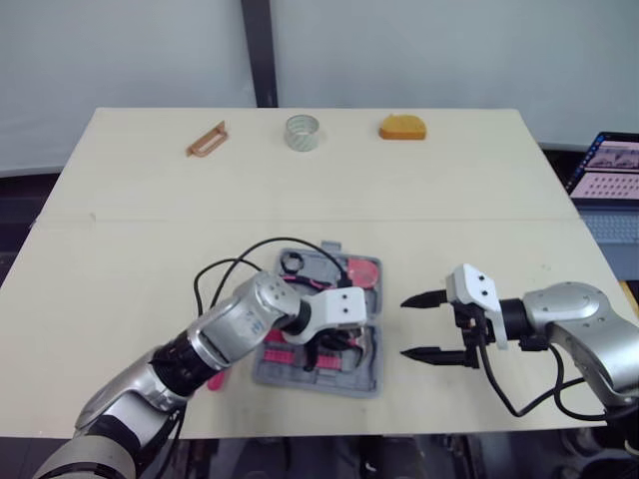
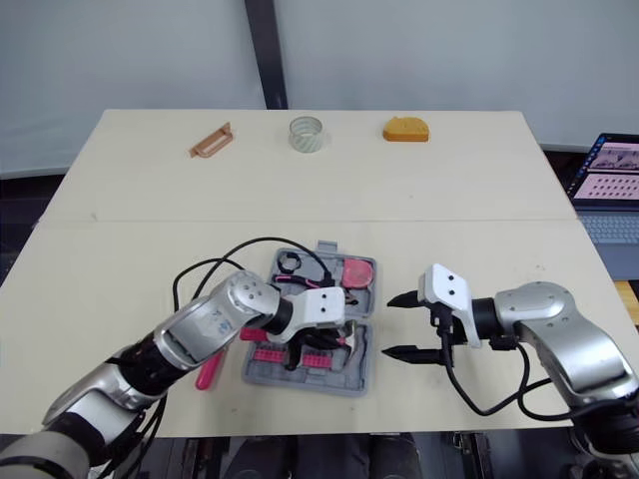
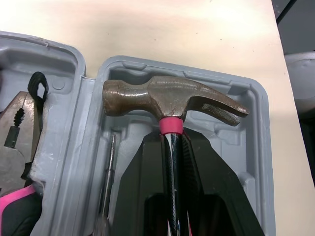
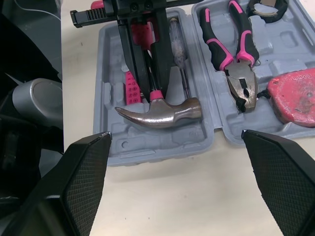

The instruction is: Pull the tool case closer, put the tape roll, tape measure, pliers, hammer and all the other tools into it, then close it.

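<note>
Reaching in from the lower left of the frame, the left arm bent across the open grey plastic tool case (image 1: 329,384) at the lower centre of the pale wooden desk (image 1: 300,190). The left claw (image 3: 171,140) was clamped on the black shaft of the steel-headed hammer (image 3: 172,101), just below its pink collar. The hammer's long axis ran left to right, with its head inside the case pointing toward the frame's right. The right claw (image 1: 403,326) hovered just right of the case, spread wide and empty.
</note>
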